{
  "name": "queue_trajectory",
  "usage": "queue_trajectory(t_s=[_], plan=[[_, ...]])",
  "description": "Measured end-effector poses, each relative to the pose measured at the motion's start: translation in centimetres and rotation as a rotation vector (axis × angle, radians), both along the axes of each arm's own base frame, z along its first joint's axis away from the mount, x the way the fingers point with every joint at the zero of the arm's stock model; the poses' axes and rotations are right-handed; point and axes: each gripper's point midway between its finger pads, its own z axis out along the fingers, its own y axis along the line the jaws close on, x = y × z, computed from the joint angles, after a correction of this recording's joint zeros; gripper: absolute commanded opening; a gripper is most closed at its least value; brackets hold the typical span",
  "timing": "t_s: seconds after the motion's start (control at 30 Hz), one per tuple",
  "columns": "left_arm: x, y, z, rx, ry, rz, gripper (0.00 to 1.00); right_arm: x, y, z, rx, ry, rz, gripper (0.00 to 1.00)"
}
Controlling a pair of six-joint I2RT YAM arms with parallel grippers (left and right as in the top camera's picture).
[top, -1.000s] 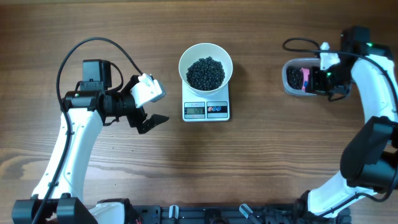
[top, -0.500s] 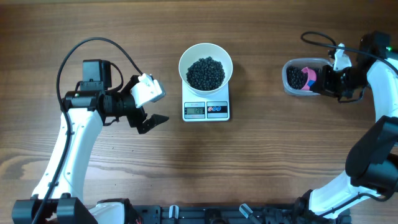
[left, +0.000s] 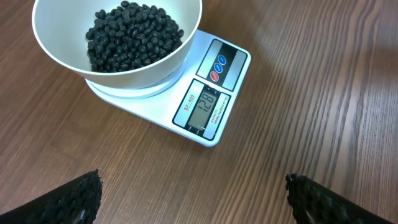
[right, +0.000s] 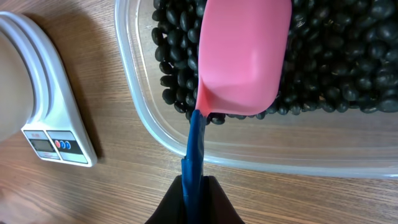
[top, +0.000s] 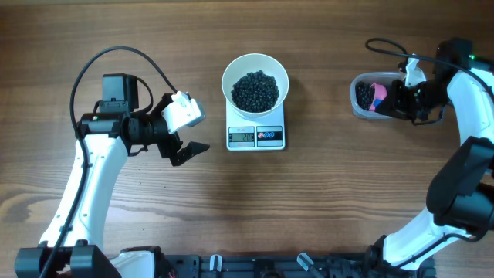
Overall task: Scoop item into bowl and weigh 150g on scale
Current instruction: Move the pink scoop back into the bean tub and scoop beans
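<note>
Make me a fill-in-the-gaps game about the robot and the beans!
The white bowl of beans stands on the ____. The right tool grips the pink scoop by its ____ handle. The left tool is ____ and holds nothing.
Missing words: scale, blue, open.

The table [top: 324, 201] is lit brightly and evenly from above in the overhead view. Only short, soft shadows are cast, and the picture is sharp throughout. In the left wrist view a pale sheen is spread over the wood at upper right, while the scale [left: 217, 81] display is rendered crisply. In the right wrist view the white bowl [right: 9, 87] at the left edge is blurred. Faint glare is caught on the clear tub [right: 249, 158] rim and the pink scoop [right: 245, 56].
</note>
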Motion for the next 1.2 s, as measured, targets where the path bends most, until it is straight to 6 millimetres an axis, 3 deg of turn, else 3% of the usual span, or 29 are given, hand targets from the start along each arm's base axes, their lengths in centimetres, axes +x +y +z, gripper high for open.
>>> queue_trajectory(t_s=[0.17,0.8,1.2], plan=[[0.0,0.0,0.0,0.000,0.000,0.000,1.00,-0.2,-0.2,0.0,0.020,0.006,-0.015,0.04],[0.0,0.0,0.0,0.000,0.000,0.000,1.00,-1.6,-6.0,1.5,0.256,-0.071,-0.206,0.04],[0.0,0.0,0.0,0.000,0.000,0.000,1.00,-1.6,-4.1,3.7,0.414,-0.150,-0.153,0.04]])
